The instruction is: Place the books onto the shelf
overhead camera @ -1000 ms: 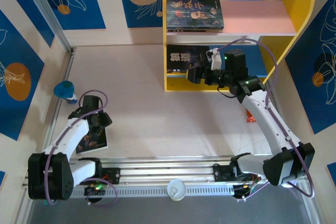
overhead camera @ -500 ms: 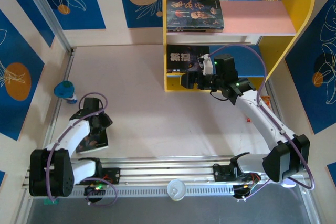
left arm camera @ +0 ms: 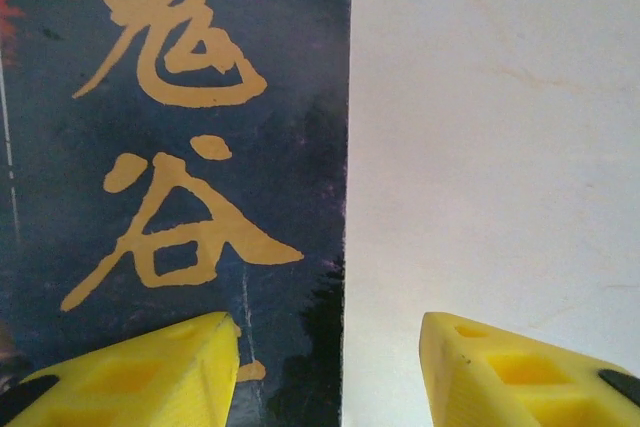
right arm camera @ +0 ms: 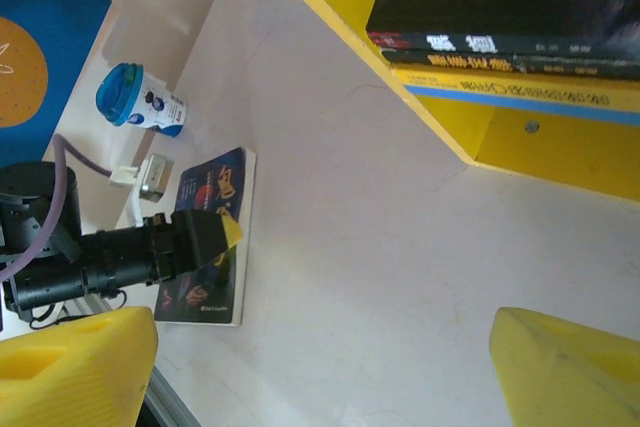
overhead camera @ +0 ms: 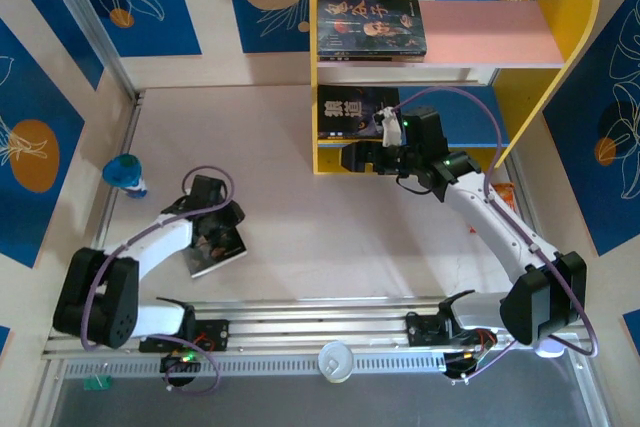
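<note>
I see left gripper [left arm camera: 330, 335] jaws open over book [left arm camera: 180, 147] edge on tabletop [left arm camera: 480, 147]; right gripper [right arm camera: 320, 352] jaws open by shelf [right arm camera: 560, 142].

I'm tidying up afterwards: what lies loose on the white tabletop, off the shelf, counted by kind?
Dark paperback book with yellow Chinese title: 1
Small white container with blue lid: 1
Small orange packet: 1
Total: 3
</note>
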Tool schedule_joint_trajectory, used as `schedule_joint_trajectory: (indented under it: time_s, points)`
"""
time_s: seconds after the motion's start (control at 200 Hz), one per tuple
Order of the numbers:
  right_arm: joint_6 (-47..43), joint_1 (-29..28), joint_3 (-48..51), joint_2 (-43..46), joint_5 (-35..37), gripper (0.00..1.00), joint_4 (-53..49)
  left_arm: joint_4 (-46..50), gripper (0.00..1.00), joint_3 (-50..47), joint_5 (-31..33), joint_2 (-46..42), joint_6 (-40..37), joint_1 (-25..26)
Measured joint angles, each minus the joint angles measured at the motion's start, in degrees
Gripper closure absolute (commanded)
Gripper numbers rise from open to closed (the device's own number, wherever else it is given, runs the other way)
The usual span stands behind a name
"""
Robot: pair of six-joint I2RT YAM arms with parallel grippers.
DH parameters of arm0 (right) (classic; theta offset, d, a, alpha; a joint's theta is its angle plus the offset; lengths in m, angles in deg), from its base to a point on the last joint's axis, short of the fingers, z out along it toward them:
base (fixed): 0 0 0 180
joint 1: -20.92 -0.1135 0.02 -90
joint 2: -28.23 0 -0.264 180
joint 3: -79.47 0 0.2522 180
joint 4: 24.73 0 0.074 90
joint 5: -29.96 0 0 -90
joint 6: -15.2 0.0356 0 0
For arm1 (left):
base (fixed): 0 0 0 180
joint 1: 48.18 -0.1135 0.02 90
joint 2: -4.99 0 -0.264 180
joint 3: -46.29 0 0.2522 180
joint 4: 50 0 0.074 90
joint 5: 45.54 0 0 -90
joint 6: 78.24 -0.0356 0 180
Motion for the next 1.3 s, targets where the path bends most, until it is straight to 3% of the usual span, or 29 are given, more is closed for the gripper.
schedule_joint_trajectory:
  time_s: [0.36,0.545,0.755,0.995,1.301]
  points:
    - [0.2,-1.2,1.4,-0.3,0.0,0.13,1.2,-5.9,0.5,12.5,-1.6,14.8,3.8,11.9]
    - [0.6,-1.9,2.5,-0.3,0.0,0.13,1.7,-6.4,0.5,16.4,-3.8,18.0,4.5,14.4]
    - [0.8,-3.3,3.3,-0.5,0.5,0.13,2.1,-3.7,0.49,18.5,-3.5,17.0,2.9,14.5]
    - [1.6,-6.5,3.7,-3.5,1.7,0.14,3.3,1.6,0.48,18.9,-1.4,10.2,-0.7,13.4]
    - [1.7,-12.5,3.8,-10.9,3.7,0.15,5.6,6.8,0.46,13.4,-0.3,0.0,-4.7,5.8]
